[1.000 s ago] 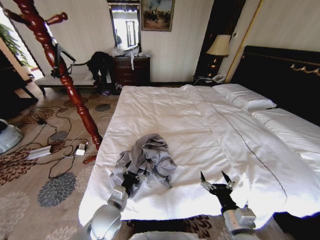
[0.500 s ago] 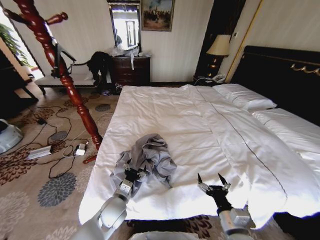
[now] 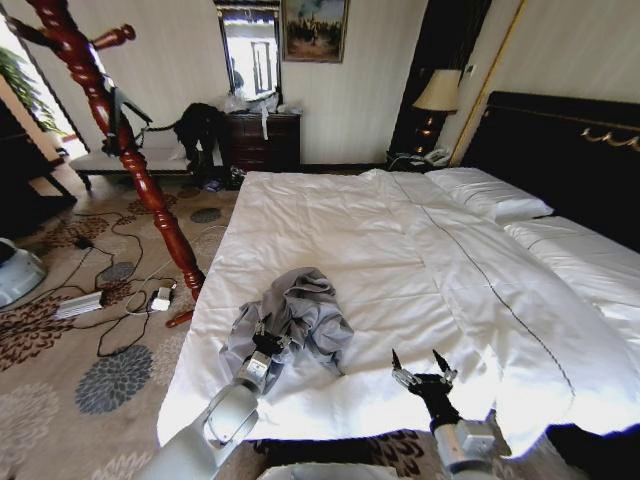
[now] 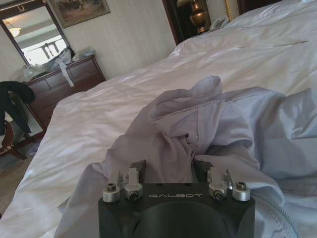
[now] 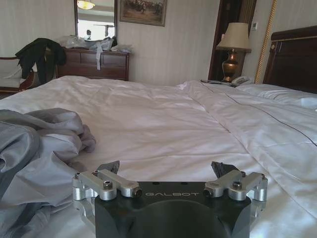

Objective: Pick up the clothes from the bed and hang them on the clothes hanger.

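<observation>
- Left gripper (image 3: 267, 340) was pressed into the crumpled grey-blue shirt (image 3: 295, 320), jaws spread around a fold, not clenched.
- Right gripper (image 3: 421, 366) hovered open, holding nothing, over the white duvet of the large bed (image 3: 400, 250), apart from the shirt.
- The shirt lay near the bed's foot edge.
- A reddish-brown wooden coat stand (image 3: 130, 160) stood beside the bed.

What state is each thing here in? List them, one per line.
clothes: crumpled in a heap on the bed.
bed: made, white duvet spread flat.
left gripper: open, fingers pushed into the clothes.
right gripper: open, over bare duvet beside the clothes.
lamp: unlit.
</observation>
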Available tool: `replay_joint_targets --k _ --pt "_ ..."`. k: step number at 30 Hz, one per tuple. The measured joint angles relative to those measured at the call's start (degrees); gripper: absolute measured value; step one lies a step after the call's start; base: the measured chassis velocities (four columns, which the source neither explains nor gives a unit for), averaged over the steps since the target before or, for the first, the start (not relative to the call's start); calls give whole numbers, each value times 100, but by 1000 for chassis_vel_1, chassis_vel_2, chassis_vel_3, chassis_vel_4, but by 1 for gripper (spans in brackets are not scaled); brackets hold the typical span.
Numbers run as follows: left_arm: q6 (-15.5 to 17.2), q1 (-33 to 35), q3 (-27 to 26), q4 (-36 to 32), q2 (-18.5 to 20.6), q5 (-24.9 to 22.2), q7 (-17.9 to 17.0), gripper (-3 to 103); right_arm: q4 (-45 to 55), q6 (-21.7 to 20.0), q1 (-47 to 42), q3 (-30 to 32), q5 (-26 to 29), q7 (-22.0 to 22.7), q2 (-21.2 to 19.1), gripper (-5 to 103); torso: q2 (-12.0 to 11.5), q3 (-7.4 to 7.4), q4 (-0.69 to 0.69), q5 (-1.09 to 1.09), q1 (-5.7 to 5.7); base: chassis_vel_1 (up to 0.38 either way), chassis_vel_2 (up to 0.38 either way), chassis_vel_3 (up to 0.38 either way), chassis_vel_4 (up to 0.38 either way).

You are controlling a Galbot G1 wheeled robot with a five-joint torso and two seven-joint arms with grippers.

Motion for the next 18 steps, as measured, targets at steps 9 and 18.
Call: replay_joint_targets --k 9,18 --pt "16 81 -8 24 -30 -13 34 47 -15 8 6 2 0 14 12 100 0 0 0 0 0 0 0 0 0" --pt "17 246 -144 13 -71 -6 6 39 -66 27 7 -45 -43 36 21 100 0 0 0 0 0 0 0 0 0"
